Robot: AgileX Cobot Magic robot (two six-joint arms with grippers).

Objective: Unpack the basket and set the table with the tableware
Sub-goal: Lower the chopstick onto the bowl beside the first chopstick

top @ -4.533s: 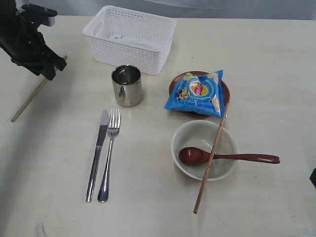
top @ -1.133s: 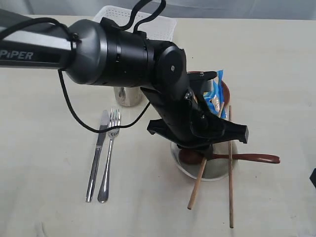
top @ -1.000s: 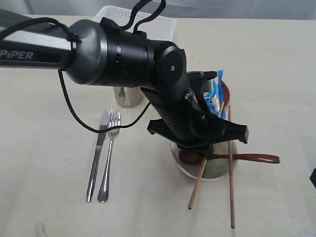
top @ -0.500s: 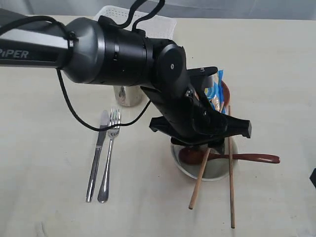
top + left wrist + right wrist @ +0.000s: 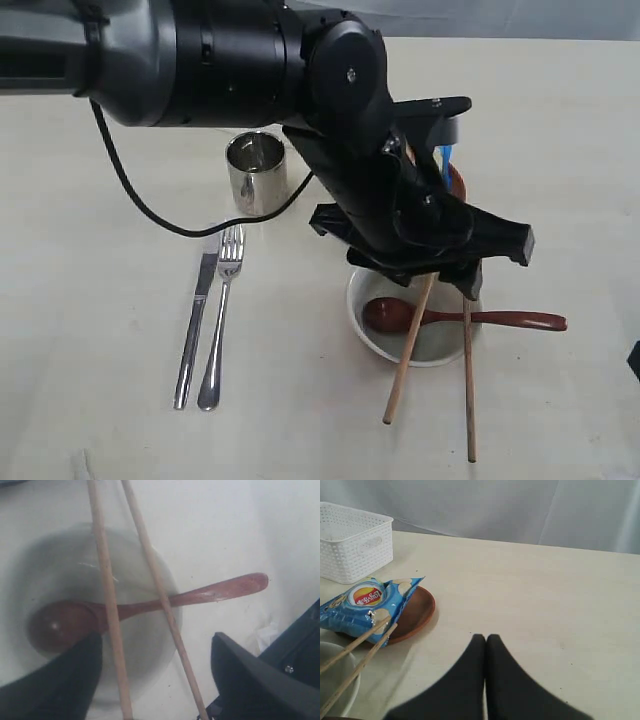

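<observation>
Chopsticks [image 5: 108, 600] are lying across the bowl [image 5: 65, 585] between the left claw's [image 5: 156, 639] wide-open, empty jaws; the right claw [image 5: 486, 640] is sitting closed, holding nothing.

The left arm [image 5: 230, 60] is a thick, rounded tube in glossy black casing, with a paler grey stretch on its upper segment. A thin black cable [image 5: 130, 190] loops out from beneath it. Toward the wrist the casing breaks into angular matte black housings that end in a flat crossbar [image 5: 495, 240]. The left hand [image 5: 156, 636] has two broad, blunt black fingers [image 5: 250, 680] with smooth faces. A small silvery screw [image 5: 287, 669] sits in dark housing behind one of them. The right hand [image 5: 486, 639] has slim matte black fingers with rounded tips.
</observation>
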